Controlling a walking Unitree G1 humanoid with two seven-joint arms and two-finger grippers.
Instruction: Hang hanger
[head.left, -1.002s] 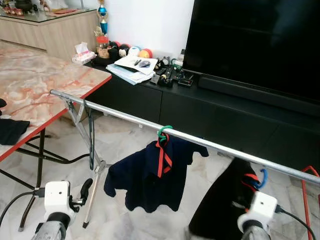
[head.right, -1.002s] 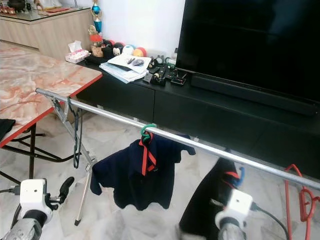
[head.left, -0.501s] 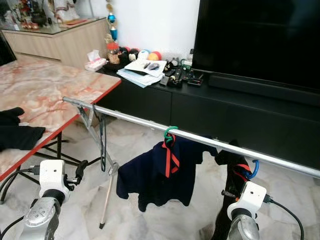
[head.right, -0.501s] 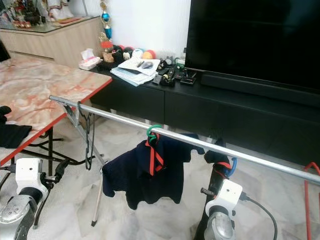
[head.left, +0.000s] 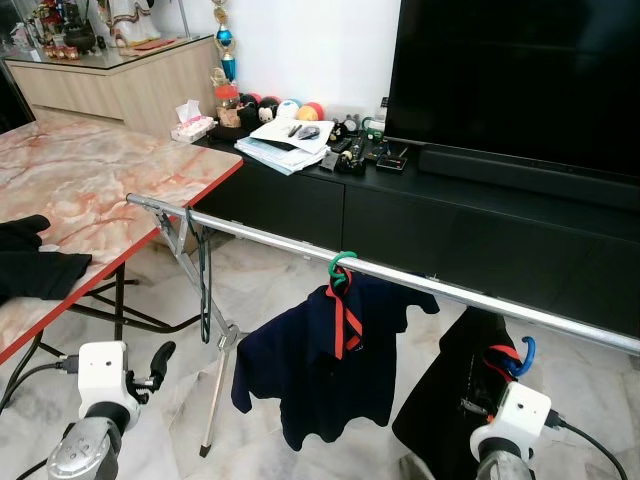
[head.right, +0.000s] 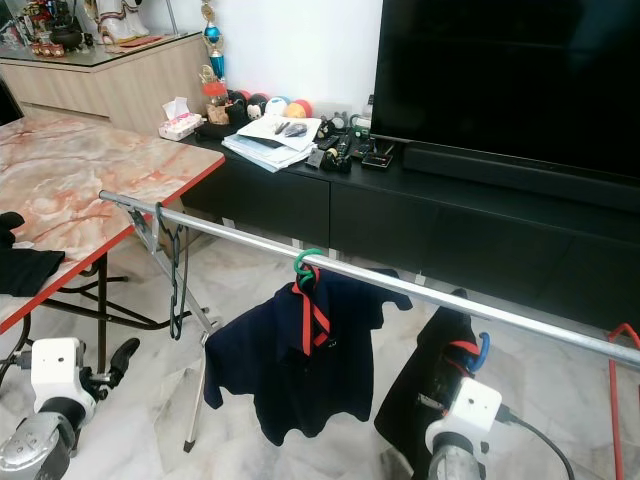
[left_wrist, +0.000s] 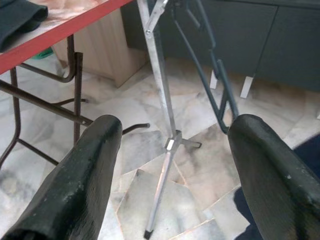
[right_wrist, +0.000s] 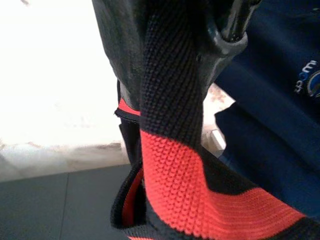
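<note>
A silver rail (head.left: 400, 281) crosses the room in front of a black TV cabinet (head.left: 480, 230), with a marble tabletop (head.left: 90, 180) at nine o'clock. A navy shirt (head.left: 325, 365) hangs from it on a green hanger (head.left: 341, 264). At four o'clock the right tool (right_wrist: 200, 45), raised below the rail, clamps a black garment (head.left: 450, 390) on a blue hanger (head.left: 524, 356). The left tool (left_wrist: 175, 165) sits low at seven o'clock, spread wide and empty.
</note>
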